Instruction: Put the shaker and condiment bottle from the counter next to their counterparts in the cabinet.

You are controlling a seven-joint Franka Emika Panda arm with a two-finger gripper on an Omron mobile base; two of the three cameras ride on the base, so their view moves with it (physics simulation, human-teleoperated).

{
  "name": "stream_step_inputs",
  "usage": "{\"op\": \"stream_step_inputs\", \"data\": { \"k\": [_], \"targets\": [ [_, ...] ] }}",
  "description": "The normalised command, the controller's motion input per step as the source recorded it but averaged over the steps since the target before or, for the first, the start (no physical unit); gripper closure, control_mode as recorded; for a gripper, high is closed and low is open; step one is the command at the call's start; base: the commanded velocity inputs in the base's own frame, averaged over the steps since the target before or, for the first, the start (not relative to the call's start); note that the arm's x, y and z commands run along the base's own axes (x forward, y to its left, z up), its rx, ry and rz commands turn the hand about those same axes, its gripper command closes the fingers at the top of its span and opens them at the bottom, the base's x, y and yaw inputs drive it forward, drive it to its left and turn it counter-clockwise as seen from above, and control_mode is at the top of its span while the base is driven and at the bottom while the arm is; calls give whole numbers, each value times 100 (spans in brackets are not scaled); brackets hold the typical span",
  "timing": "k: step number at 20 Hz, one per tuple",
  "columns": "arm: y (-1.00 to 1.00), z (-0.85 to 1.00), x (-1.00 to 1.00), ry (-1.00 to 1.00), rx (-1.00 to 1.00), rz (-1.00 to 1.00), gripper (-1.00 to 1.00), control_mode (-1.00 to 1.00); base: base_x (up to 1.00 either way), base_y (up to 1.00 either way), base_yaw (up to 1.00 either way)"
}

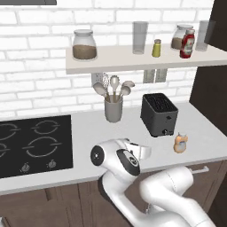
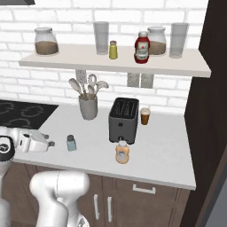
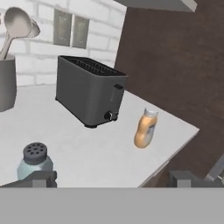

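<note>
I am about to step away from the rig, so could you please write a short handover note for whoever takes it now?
Gripper: open, holding nothing, low over the counter near the shaker.
Shaker: upright on the counter, left of the toaster.
Condiment bottle: upright on the counter in front of the toaster.
Counterparts: yellow-green shaker and red bottle on the wall shelf.
Done: nothing placed.
Left: carry the shaker and the condiment bottle up beside their counterparts.
</note>
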Motion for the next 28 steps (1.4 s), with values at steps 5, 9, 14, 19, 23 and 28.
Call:
{"op": "stream_step_inputs", "data": {
  "k": [5, 9, 14, 19, 23, 28],
  "targets": [
    [-7, -22, 0, -3, 3, 0, -100, -100, 0, 0, 0],
    [-8, -17, 3, -4, 7, 0, -100, -100, 0, 0, 0],
    [0, -22, 6, -7, 2, 0, -100, -100, 0, 0, 0],
    [0, -19, 0, -6, 0, 0, -100, -100, 0, 0, 0],
    [12, -6, 2, -3, 0, 0, -100, -100, 0, 0, 0],
    [8, 0, 3, -1, 0, 0, -100, -100, 0, 0, 0]
  ]
}}
